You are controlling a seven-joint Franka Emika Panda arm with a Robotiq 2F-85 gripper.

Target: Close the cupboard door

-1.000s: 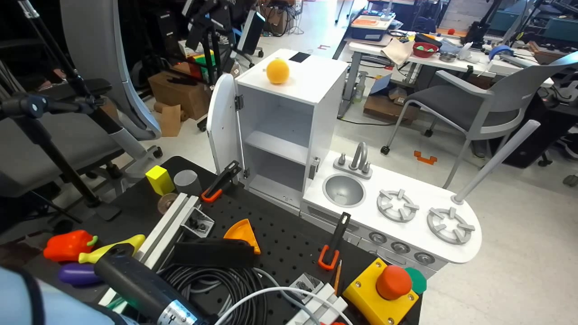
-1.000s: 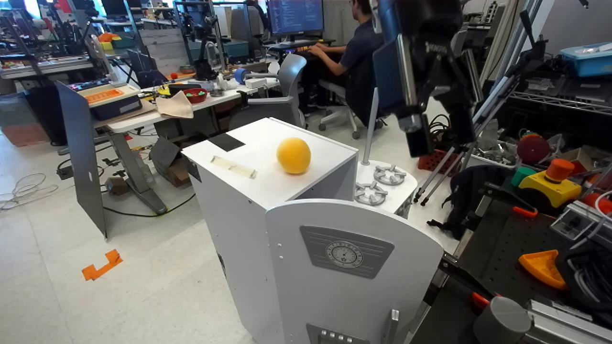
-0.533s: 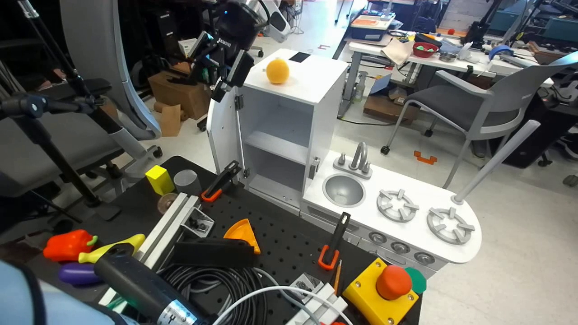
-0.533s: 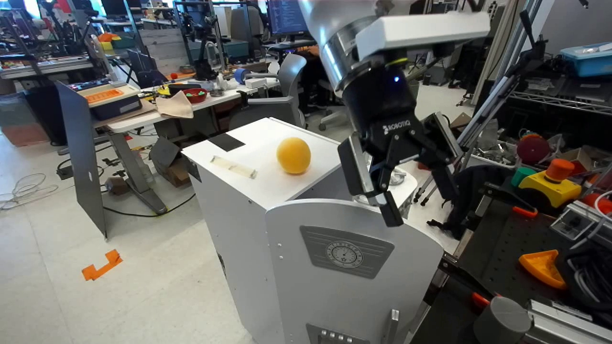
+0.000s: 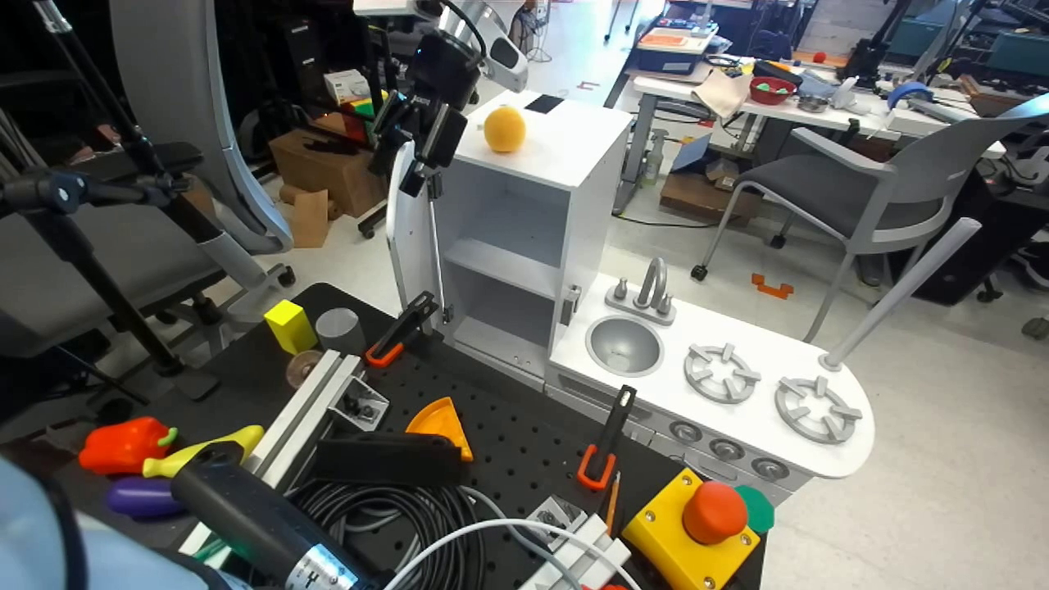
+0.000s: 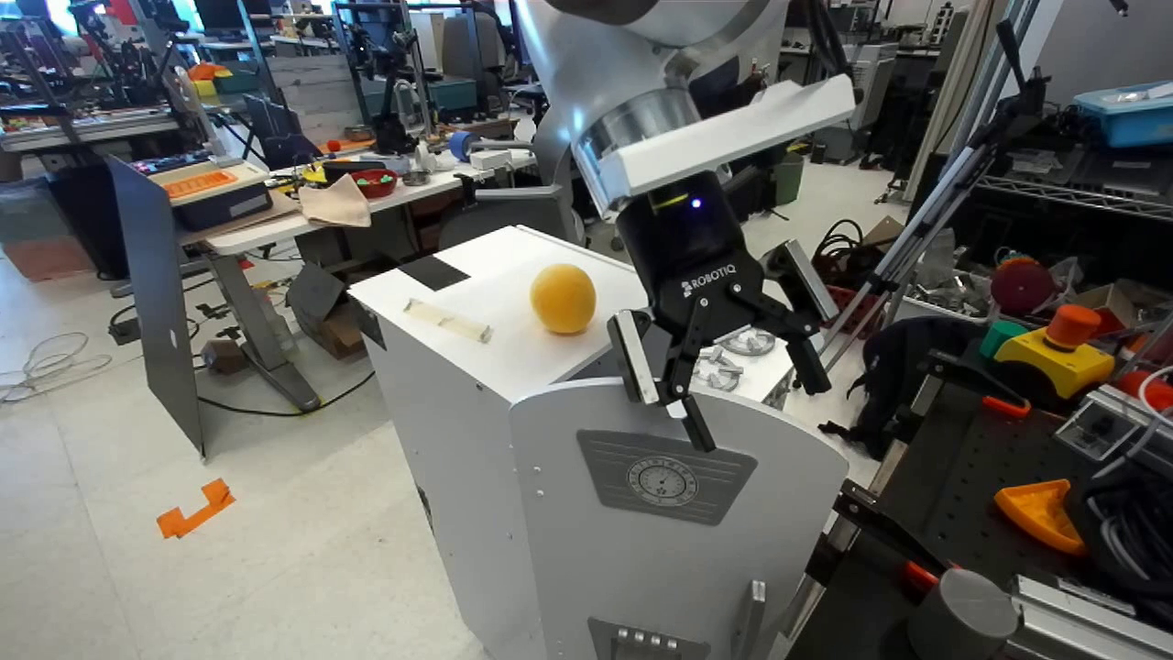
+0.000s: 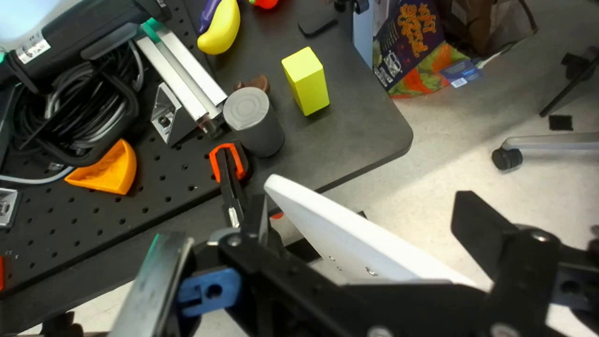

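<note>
The cupboard door is a tall white panel standing wide open at the left of the white cabinet. In an exterior view its front shows a grey dial plate and a handle. My gripper is open around the door's curved top edge, also in an exterior view. In the wrist view the gripper has the door between its spread fingers. One finger is on the outer face's side, the other on the inner side. Whether a finger touches the door is unclear.
A yellow-orange ball sits on the cabinet top. A black pegboard table stands in front. A clamp and grey cylinder lie near the door. The white sink-and-stove counter adjoins the cabinet's right side.
The arm has come in from the side, and my gripper has gone down over the door's top edge. The door has swung slightly toward the cabinet since half a second ago.
</note>
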